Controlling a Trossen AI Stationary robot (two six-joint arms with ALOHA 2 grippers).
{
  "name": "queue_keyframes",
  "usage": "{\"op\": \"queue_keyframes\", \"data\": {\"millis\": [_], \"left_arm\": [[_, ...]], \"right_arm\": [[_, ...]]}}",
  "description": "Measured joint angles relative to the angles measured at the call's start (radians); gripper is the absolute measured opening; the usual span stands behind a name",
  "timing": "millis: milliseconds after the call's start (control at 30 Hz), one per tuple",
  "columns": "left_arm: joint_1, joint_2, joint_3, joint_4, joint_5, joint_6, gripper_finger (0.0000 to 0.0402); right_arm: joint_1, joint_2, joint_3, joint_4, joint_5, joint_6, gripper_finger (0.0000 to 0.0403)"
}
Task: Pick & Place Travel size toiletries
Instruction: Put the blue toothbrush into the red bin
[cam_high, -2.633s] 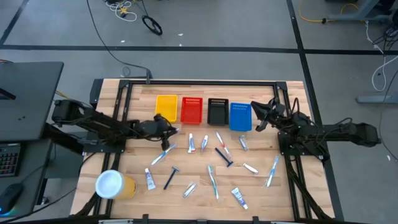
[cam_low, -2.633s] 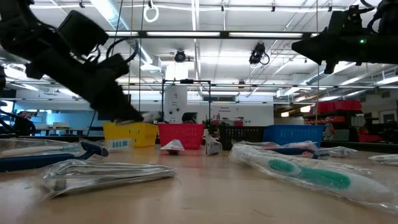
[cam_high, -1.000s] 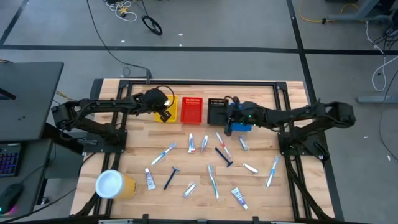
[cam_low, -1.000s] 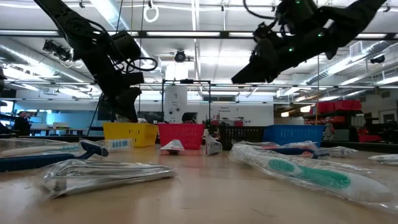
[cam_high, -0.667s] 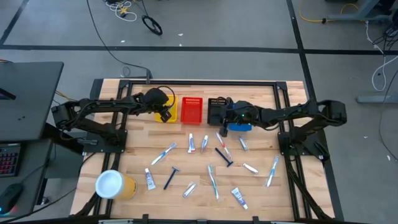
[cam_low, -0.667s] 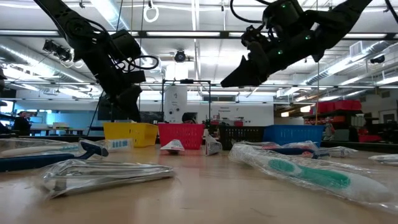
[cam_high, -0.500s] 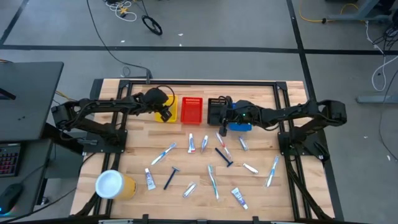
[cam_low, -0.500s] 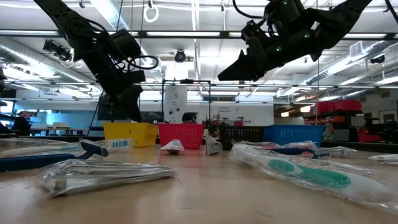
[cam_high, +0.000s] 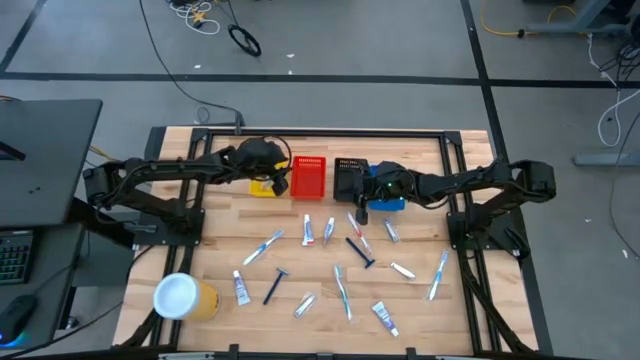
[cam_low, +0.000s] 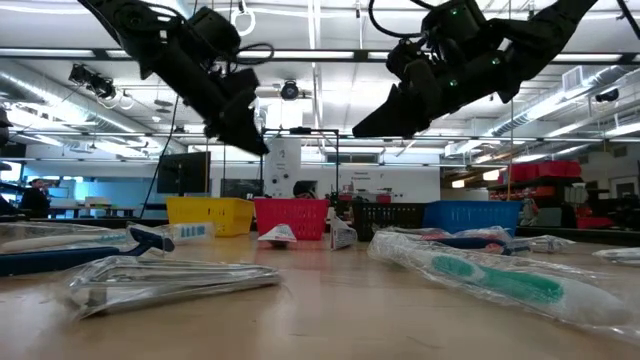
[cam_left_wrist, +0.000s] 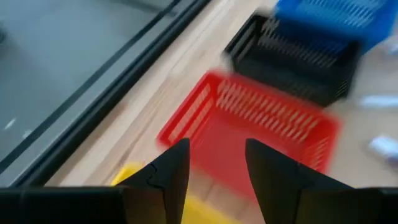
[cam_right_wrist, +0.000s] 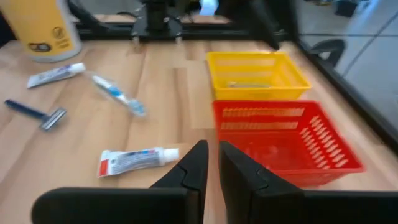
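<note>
A grey floor (cam_high: 330, 45) with dark seam lines and loose cables (cam_high: 200, 15) surrounds the wooden bench (cam_high: 420, 290). Long ceiling lights (cam_low: 300, 55) run overhead, and a dark desk (cam_high: 40, 150) stands beside the bench.

Scattered toiletries (cam_high: 345, 290) crowd mid-table; front-right corner lies free.

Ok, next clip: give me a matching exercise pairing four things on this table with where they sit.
Things:
1. yellow bin
2. blue bin
3. yellow cup
4. left gripper

Places:
A. near left corner of the table
B. right end of the bin row
C. between the yellow and red bins
D. left end of the bin row

Pairs: 1-D, 2-B, 3-A, 4-C
</note>
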Motion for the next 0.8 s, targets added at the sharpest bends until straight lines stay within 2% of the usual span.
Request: {"op": "queue_keyframes", "data": {"millis": [167, 233, 367, 500, 800], "left_arm": [[-0.044, 0.000, 0.002, 0.121, 0.149, -0.001, 0.0161], [-0.062, 0.000, 0.002, 0.124, 0.168, 0.010, 0.0160], [-0.084, 0.000, 0.002, 0.091, 0.107, 0.095, 0.0160], [-0.088, 0.000, 0.002, 0.039, 0.014, 0.100, 0.0160], [-0.089, 0.000, 0.002, 0.026, 0.069, 0.081, 0.0160]], "right_arm": [[0.008, 0.023, 0.000, 0.021, -0.008, -0.014, 0.0045], [0.011, 0.027, 0.000, 0.056, -0.003, -0.018, 0.0045], [0.022, 0.027, 0.000, 0.136, -0.003, -0.003, 0.0044], [0.037, 0.027, 0.000, 0.174, -0.002, 0.000, 0.0044], [0.027, 0.027, 0.000, 0.196, -0.001, 0.064, 0.0046]]}}
